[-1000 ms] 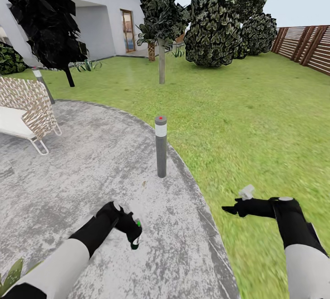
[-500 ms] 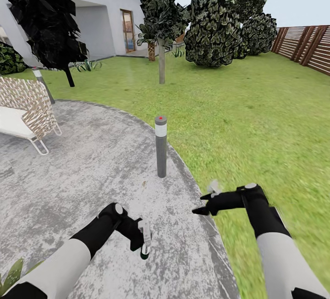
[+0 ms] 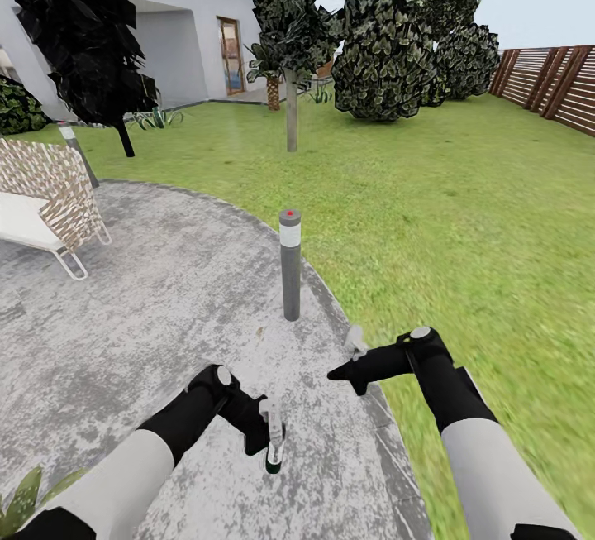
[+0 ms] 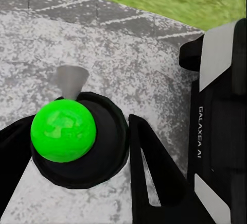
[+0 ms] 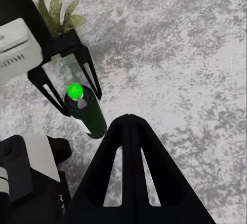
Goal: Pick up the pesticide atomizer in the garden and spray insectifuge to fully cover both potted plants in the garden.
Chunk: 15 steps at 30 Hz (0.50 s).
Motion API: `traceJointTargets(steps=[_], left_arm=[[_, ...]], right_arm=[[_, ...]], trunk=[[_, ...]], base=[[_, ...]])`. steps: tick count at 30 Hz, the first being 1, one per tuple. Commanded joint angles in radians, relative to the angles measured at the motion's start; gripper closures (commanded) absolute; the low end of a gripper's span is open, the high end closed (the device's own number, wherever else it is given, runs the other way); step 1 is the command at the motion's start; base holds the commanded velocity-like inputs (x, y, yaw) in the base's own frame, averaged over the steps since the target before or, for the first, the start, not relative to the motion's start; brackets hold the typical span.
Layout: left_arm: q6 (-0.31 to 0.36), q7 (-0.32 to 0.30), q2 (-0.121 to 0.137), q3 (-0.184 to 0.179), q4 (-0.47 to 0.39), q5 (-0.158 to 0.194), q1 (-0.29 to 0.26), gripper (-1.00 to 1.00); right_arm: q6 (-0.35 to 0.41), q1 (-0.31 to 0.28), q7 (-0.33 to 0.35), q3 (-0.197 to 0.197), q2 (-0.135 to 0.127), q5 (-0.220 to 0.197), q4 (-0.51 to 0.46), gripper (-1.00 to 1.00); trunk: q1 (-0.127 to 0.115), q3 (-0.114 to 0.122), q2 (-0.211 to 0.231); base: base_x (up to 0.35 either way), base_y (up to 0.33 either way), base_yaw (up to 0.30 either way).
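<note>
- Head view: the pesticide atomizer (image 3: pixel 273 441) is held in the left gripper (image 3: pixel 266 434), over the paved patio (image 3: pixel 124 333), nearer the robot than the bollard lamp (image 3: pixel 290 263). The right gripper (image 3: pixel 337 373) is seen beside it; whether its jaws are parted cannot be told here.
- Left wrist view: the fingers (image 4: pixel 154 183) are clamped on the dark top end, which carries a green ball (image 4: pixel 63 130). A light, rigid, smooth-walled bottle is judged; a mid-body hold is advised.
- Right wrist view: the right gripper (image 5: pixel 128 123) has its fingers pressed together, empty. The atomizer is held over the patio, with a potted plant (image 5: pixel 57 10) beyond it.

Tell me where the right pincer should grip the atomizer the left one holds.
Grip the atomizer on the dark barrel jutting clear of the left pincer, from its open side; left fingers flank the end with the green ball. Open the shut right pincer first.
</note>
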Motion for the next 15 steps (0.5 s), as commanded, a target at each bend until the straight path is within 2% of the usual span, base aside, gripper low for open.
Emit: traceJointTargets(steps=[1, 3, 7, 11, 15], left_arm=[[0.01, -0.005, -0.007, -0.001, -0.002, -0.003, 0.0, 1.0], [0.011, -0.006, -0.017, -0.001, -0.003, -0.003, -0.001, 1.0], [0.011, -0.008, -0.041, -0.001, -0.003, -0.003, -0.002, 1.0], [0.011, -0.011, -0.05, -0.001, -0.021, -0.003, -0.002, 1.0], [0.011, -0.057, -0.052, -0.001, -0.035, -0.003, -0.004, 1.0]], right_arm=[[0.01, -0.001, 0.007, 0.012, 0.001, -0.002, -0.006, 1.0], [0.012, -0.001, 0.007, 0.049, 0.002, -0.031, -0.021, 1.0], [0.012, -0.001, 0.006, 0.075, 0.002, -0.083, -0.031, 1.0], [0.012, -0.001, 0.006, 0.081, 0.002, -0.099, -0.032, 1.0], [0.012, -0.001, 0.006, 0.083, 0.001, -0.101, -0.033, 1.0]], trunk=[[0.0, -0.001, 0.0], [0.0, -0.001, 0.0], [0.0, -0.001, 0.0], [0.0, -0.001, 0.0], [0.0, -0.001, 0.0]], base=[[0.0, 0.0, 0.0], [0.0, 0.0, 0.0], [0.0, 0.0, 0.0], [0.0, 0.0, 0.0], [0.0, 0.0, 0.0]])
